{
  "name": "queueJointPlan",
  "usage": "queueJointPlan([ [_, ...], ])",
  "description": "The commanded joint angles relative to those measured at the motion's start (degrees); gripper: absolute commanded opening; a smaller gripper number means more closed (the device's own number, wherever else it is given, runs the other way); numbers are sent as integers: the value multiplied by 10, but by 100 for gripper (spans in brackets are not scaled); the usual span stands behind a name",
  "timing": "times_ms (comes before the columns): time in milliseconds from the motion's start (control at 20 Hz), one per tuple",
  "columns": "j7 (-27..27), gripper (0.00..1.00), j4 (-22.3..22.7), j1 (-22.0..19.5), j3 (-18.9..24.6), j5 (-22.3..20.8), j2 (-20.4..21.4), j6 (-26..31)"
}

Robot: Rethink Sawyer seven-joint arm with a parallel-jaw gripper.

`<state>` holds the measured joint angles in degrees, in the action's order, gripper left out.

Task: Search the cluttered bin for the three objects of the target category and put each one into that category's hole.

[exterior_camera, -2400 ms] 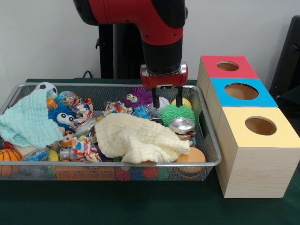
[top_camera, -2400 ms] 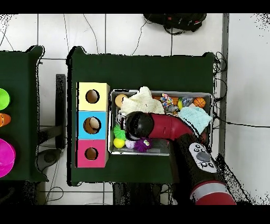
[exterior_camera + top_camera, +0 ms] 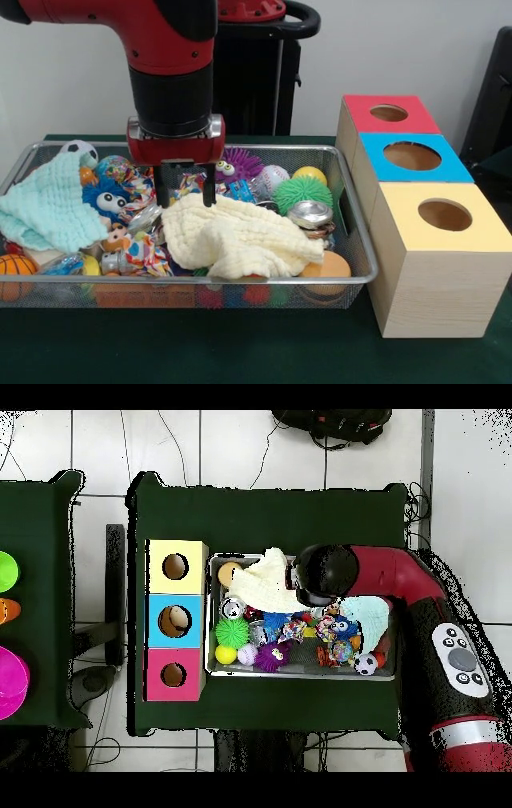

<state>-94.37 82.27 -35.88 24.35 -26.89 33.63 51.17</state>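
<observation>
The silver wire-mesh bin [image 3: 352, 204] lies on the green table, full of toys and cloths; it also shows in the overhead view [image 3: 212, 616]. My gripper [image 3: 186, 192] hangs open over the bin, its two black fingers just above the far left edge of a cream cloth [image 3: 240, 236], and holds nothing. Beside the bin stand three wooden boxes with round holes: red top [image 3: 390, 114], blue top [image 3: 412, 156], yellow top [image 3: 444, 214]. In the overhead view the arm's head [image 3: 325, 574] covers the gripper, next to the cream cloth [image 3: 265, 584].
In the bin lie a mint cloth [image 3: 48, 208], a blue fuzzy toy with eyes [image 3: 108, 200], a purple spiky toy [image 3: 236, 166], a green spiky ball [image 3: 302, 192], a yellow ball [image 3: 310, 174], a metal tin [image 3: 310, 214], and orange balls [image 3: 16, 268].
The arm has swung from the bin's right side, over the green spiky ball, to the left, above the cream cloth's far edge. The things in the bin lie as before.
</observation>
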Motion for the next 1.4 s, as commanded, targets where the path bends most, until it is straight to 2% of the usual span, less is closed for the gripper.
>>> queueJointPlan([
  [50, 196, 100, -30, -3, 48, -58, -11, 36],
  [300, 269, 100, -80, -22, 73, -83, -51, 45],
  [450, 309, 100, -69, -46, 87, -84, -46, 53],
  [600, 337, 100, -18, -80, 101, -77, -8, 49],
  [800, 369, 100, 34, -126, 122, -67, 16, 32],
  [950, 389, 100, 91, -154, 137, -49, 46, 55],
  [1150, 386, 100, 179, -187, 162, -15, 125, 70],
  [1250, 382, 100, 209, -194, 167, -10, 149, 70],
  [1400, 359, 100, 255, -201, 173, -15, 171, 37],
])
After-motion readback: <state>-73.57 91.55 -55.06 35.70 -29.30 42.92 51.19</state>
